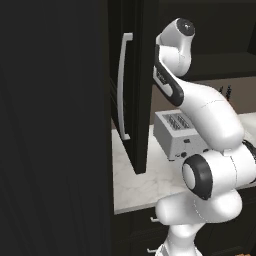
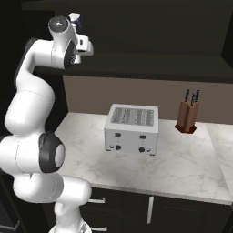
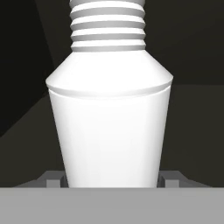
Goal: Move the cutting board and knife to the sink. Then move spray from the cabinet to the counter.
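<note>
Your pincer (image 3: 112,181) sits around the white spray (image 3: 109,122) body inside the cabinet (image 1: 131,100), fingers against both sides.

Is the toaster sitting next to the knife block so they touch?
No, the toaster stands apart from the knife block, with bare counter between them.

Silver toaster (image 2: 131,129) beside wooden knife block (image 2: 187,116)

The spray (image 3: 109,118) is white with a ribbed neck and a blue-purple part at its head. The counter (image 2: 182,168) is white-grey veined marble; the toaster (image 2: 132,129) is silver.
</note>
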